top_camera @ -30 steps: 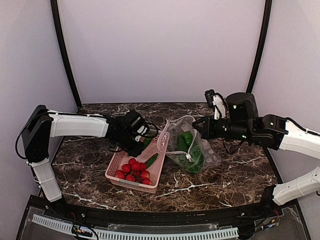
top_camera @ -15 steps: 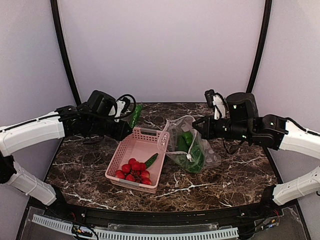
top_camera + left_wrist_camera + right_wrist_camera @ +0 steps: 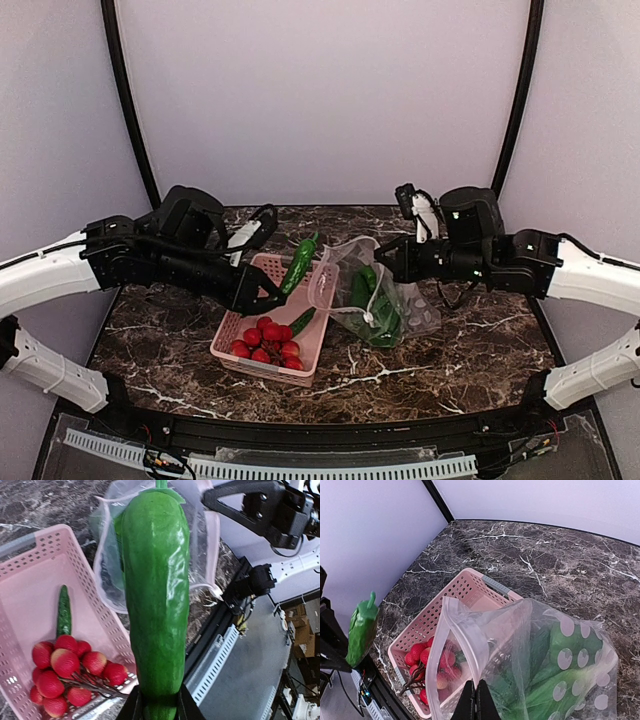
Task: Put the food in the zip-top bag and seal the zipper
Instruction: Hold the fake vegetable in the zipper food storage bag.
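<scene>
My left gripper [image 3: 159, 707] is shut on the lower end of a long green toy vegetable [image 3: 156, 595], which hangs in the air over the basket's far right corner, its stem end [image 3: 298, 265] towards the bag mouth. The clear zip-top bag [image 3: 395, 305] lies right of the basket with green food [image 3: 570, 680] inside. My right gripper [image 3: 476, 700] is shut on the pale zipper strip [image 3: 465, 635] and holds the mouth raised and gaping. In the top view that gripper [image 3: 385, 262] is at the bag's upper edge.
A pink slatted basket [image 3: 232, 325] sits left of the bag, holding a bunch of red radishes [image 3: 265, 340] and a slim green cucumber piece [image 3: 303, 320]. Dark marble tabletop [image 3: 460, 350] surrounds them. The bag's open mouth overlaps the basket's right rim.
My left arm has lifted the green vegetable out of the basket, swung it up and left, then carried it right towards the bag mouth. The right gripper moved the bag's mouth slightly left.
</scene>
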{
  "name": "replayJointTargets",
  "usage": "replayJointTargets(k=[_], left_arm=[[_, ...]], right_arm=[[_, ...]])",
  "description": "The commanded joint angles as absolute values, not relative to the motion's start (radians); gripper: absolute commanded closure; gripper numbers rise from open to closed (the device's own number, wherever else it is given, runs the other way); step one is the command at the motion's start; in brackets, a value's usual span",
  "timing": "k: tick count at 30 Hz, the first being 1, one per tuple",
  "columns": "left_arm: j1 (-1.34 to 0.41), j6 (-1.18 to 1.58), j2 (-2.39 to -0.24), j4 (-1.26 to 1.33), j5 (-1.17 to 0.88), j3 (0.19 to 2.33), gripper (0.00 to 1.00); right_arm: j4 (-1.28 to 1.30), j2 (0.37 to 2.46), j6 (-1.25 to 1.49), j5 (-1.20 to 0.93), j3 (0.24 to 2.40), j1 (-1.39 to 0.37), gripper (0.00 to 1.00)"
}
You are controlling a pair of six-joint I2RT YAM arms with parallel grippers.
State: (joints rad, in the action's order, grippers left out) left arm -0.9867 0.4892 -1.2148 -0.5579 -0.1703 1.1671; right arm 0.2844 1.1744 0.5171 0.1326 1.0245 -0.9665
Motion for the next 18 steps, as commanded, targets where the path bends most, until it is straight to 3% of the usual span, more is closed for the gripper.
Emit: replayJointTargets(k=[1,9,18], left_arm=[[-1.031,0.587,-1.197,-0.595,-0.336,1.191,0.90],[-1.036,0.634,-1.238,-0.624,-0.375,1.155,0.87],[-1.035,0.676,-1.338,-0.469,-0.401,1.156,0.86]], right_arm=[[0.224,1.198,0.484,0.104,1.060,-0.964,1.00],[0.206,1.211,0.454,0.088,1.074,-0.992,1.00],[0.215,1.226,0.367,0.038,1.098,-1.034,1.00]])
